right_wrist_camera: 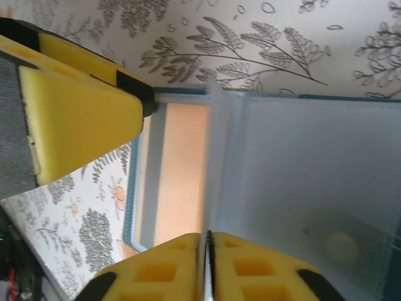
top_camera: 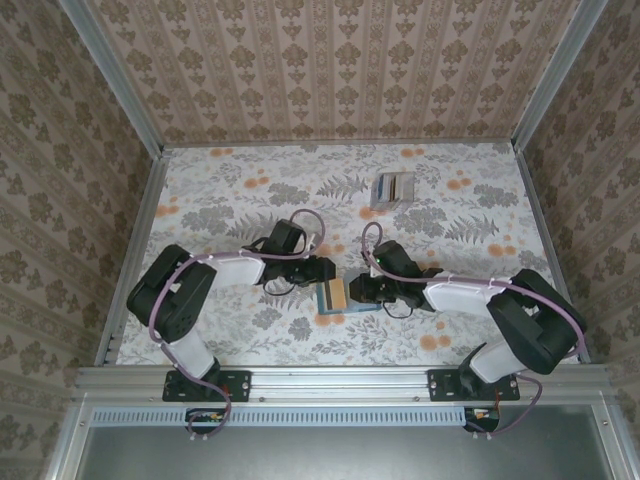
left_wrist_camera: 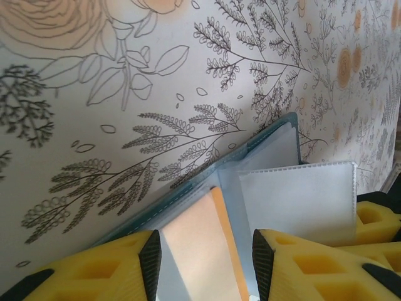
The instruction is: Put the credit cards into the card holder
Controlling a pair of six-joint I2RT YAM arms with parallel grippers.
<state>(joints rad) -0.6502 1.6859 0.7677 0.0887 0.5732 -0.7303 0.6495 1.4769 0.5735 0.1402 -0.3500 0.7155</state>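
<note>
Top external view showed the card holder (top_camera: 325, 307) lying open between both arms, the credit cards (top_camera: 392, 188) well apart behind it. The right gripper (right_wrist_camera: 208, 251) pinched the holder's clear sleeve (right_wrist_camera: 301, 188). The left gripper (left_wrist_camera: 205, 251) straddled an orange card (left_wrist_camera: 195, 229), grip unclear.

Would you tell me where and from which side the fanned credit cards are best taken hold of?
Come from above and take an end card of the credit cards, where its long edge sticks out of the fan. They stand on edge in a clear rack, so a sideways approach probably meets the rack.
</note>
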